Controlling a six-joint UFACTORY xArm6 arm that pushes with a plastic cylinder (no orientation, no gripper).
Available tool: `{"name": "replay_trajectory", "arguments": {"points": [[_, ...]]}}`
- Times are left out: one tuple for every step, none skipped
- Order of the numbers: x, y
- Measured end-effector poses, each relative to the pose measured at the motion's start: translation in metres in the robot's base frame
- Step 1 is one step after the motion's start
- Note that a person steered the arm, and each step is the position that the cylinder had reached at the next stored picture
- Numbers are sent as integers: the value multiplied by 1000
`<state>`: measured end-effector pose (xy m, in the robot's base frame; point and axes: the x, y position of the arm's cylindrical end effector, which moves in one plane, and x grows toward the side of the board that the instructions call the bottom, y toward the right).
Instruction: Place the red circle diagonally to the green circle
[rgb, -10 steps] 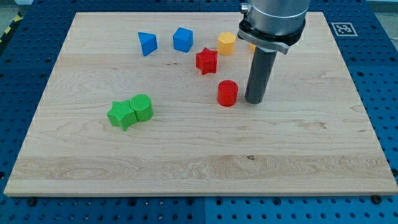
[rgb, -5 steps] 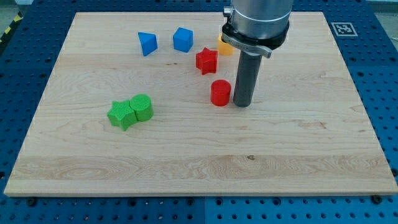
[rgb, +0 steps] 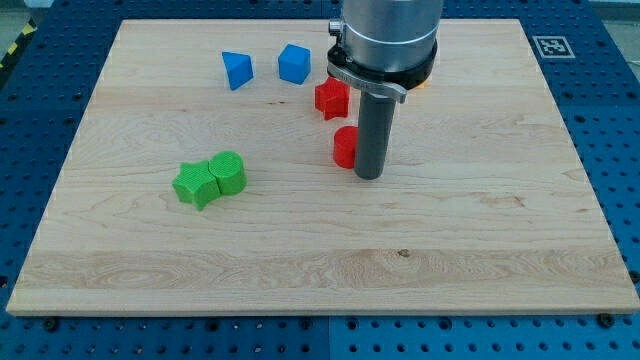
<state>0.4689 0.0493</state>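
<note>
Camera view: red circle touching my tip, at its left.

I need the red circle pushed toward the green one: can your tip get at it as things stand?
Probably yes: my tip already sits against the red circle on the view's right, and nothing stands between that circle and the green circle.

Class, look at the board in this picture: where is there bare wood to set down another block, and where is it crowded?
Bare wood runs along the view's bottom, below the green star and green circle, and across the view's right, beyond my tip. It is crowded near the view's top: two blue blocks, the red star, and the red circle against my rod's left.
</note>
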Motion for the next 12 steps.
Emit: {"name": "replay_trajectory", "arguments": {"points": [[-5,0],[-6,0],[-11,0],[-11,0],[13,4],[26,1],[24,-11],[18,-13],[10,-13],[5,-13],[4,-13],[1,-17]]}}
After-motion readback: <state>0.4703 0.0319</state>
